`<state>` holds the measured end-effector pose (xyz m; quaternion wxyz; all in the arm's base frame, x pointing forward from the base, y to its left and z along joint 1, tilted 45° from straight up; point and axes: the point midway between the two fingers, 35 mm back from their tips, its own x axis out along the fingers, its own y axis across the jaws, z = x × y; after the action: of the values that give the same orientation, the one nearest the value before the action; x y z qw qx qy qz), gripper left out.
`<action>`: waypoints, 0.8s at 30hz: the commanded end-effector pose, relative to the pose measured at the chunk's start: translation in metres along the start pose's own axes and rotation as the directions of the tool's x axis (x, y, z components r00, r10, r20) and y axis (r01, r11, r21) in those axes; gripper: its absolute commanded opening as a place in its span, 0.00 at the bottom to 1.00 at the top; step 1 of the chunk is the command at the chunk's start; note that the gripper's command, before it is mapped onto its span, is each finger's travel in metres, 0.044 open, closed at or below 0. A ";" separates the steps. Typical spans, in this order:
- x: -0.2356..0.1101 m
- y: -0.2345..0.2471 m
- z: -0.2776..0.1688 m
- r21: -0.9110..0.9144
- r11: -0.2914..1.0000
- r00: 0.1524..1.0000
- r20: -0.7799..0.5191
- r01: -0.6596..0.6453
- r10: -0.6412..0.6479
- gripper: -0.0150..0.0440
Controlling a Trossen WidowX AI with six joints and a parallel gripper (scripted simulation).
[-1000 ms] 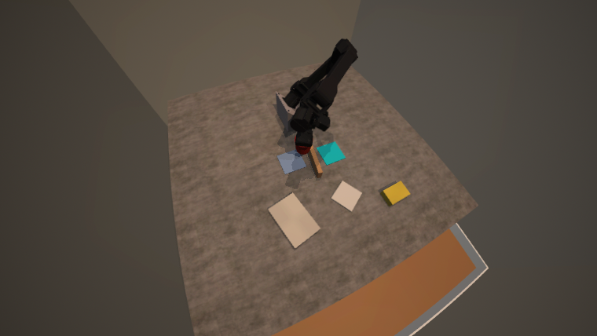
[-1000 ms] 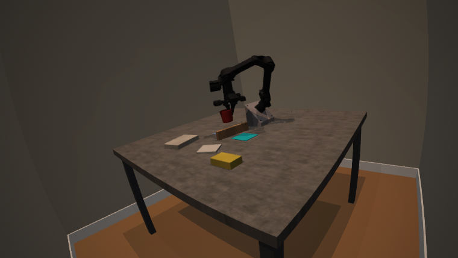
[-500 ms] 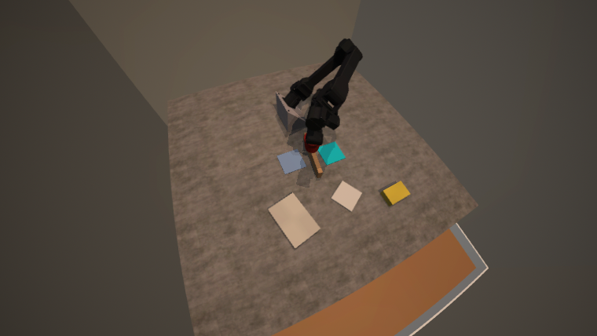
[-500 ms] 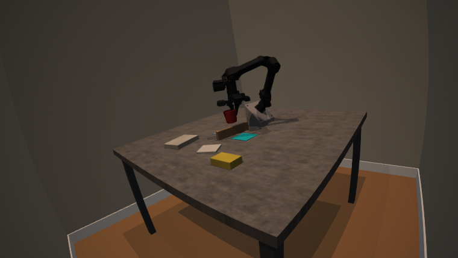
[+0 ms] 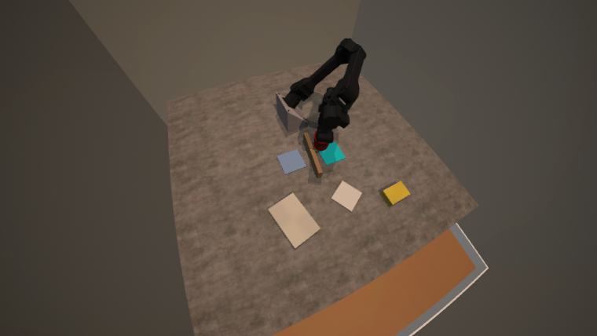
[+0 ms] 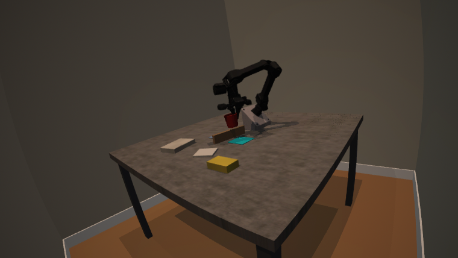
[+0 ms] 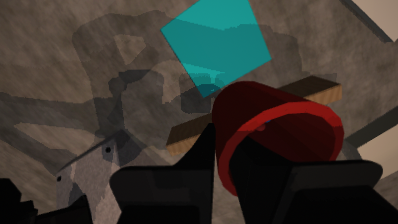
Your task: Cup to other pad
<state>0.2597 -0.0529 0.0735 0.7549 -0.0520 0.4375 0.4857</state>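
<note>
Above the wooden bar (image 5: 313, 155), gripper (image 7: 226, 150) clamped on red cup (image 7: 280, 130). Carry level, slow; lower upright onto teal pad (image 5: 332, 153) before release.

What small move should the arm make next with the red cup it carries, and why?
Probably carry the red cup a little further sideways until it is centred over the flat teal square pad, keeping it upright. The hand is shut on the cup's rim, the cup hangs above the table near the brown wooden bar, and it is only at the pad's edge.
</note>
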 end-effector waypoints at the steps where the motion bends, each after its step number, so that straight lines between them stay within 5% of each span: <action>1: -0.003 0.003 0.011 -0.001 1.000 1.000 0.006 0.008 -0.008 0.25; 24: -0.004 0.022 0.059 -0.002 1.000 1.000 0.009 0.007 -0.007 0.25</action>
<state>0.2769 -0.0158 0.1191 0.7556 -0.0528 0.4362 0.4859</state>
